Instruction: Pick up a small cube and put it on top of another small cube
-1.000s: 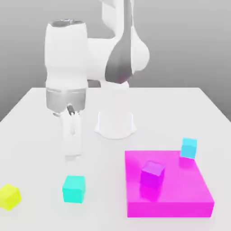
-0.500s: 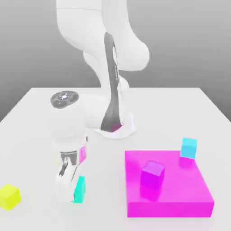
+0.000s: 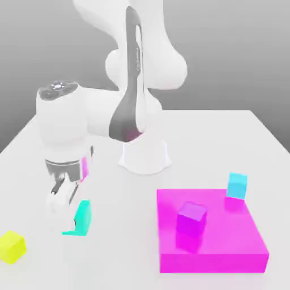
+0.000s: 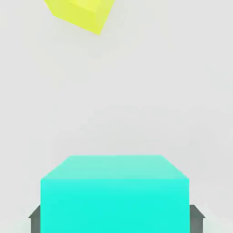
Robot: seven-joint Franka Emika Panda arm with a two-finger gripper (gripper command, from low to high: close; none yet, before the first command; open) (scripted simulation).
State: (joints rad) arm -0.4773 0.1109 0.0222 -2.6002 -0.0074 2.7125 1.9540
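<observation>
Near the exterior view's left edge, the hand (image 3: pixel 71 212) is clamped on the small cube (image 3: pixel 83 217), the turquoise-green block held just clear of the table (image 3: pixel 238 133). The yellow cube (image 3: pixel 12 247), the likely base for stacking, sits nearer and further to the exterior view's left, apart from the held block. On the exterior view's right lies a magenta slab (image 3: pixel 226 243) bearing a purple cube (image 3: pixel 191 218), with a sky-blue cube (image 3: pixel 237 185) at its far edge.

From the hand view, the small cube (image 4: pixel 114 195) sits squarely between the dark fingers (image 4: pixel 35 219), and the yellow cube (image 4: pixel 82 12) lies ahead on bare table. To do the carry well, the block should be lifted higher than the yellow cube's top, centred over it with faces squared, then lowered until the two touch before release; a low or skewed approach would probably nudge the base aside.

Compared with the picture one second earlier, the hand then stood open above the block resting on the table; now the block is gripped, lifted and displaced toward the exterior view's left.
</observation>
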